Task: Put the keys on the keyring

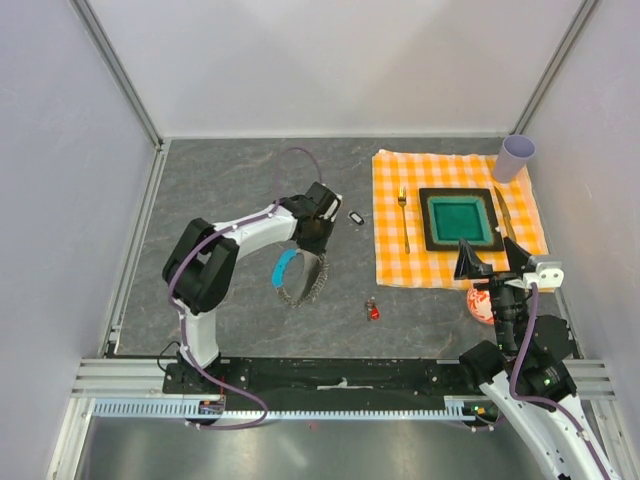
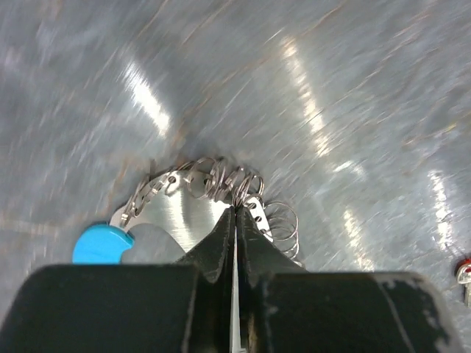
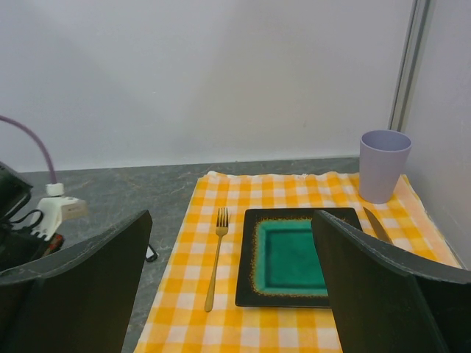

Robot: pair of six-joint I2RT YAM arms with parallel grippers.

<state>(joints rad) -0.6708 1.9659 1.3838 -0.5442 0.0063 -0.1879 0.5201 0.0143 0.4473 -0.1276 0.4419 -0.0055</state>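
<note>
An orange-checked cloth (image 1: 390, 200), teal black-rimmed plate (image 1: 424, 220), lilac cup (image 1: 515, 160), red-headed key (image 1: 373, 311) and blue-tabbed silver keyring (image 1: 287, 268) are pictured against a mottled grey bench (image 1: 230, 180).

On the dark grey stone-patterned bench (image 1: 230, 180), the left arm's black pincer (image 1: 310, 245) sits at the upper end of a grey metal chain keyring (image 1: 303, 285) with a curved bright blue plastic piece. A tiny silver key with a red plastic head (image 1: 373, 311) lies apart from it, nearer the arms. A small black-and-white oblong fob (image 1: 354, 217) lies just beside the pincer. The right pincer (image 1: 491, 262), jaws spread wide, hovers over the near edge of an orange-and-white checked cloth (image 1: 390, 262).
</note>
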